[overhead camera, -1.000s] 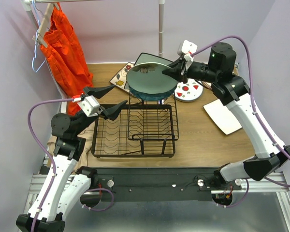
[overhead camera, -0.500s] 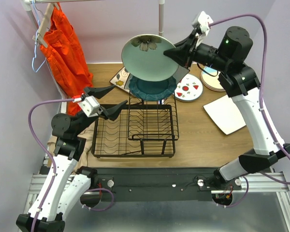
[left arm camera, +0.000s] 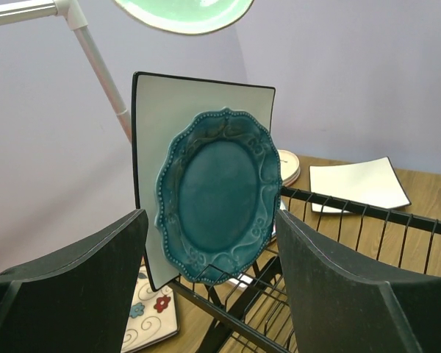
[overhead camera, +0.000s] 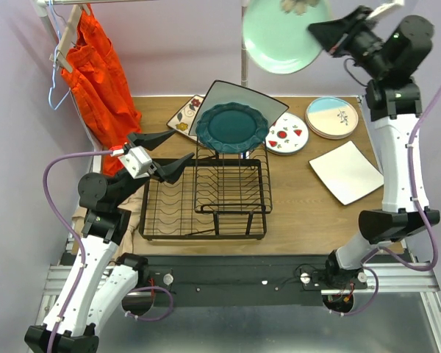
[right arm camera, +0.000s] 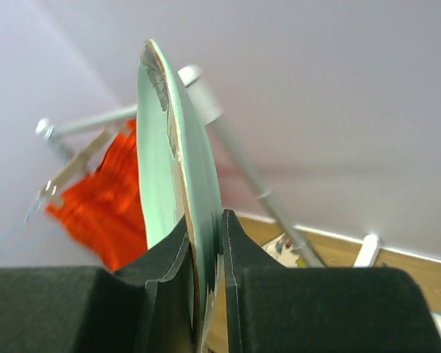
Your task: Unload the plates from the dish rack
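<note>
The right gripper pinches the mint plate by its rim, high above the far end of the surface and well clear of the rack. This plate looks mid-carry; next it needs lowering flat onto bare wood beside the unloaded plates. A teal plate and a square plate stand in the rack's upper tier. The left gripper hovers near them, wide and empty.
</note>
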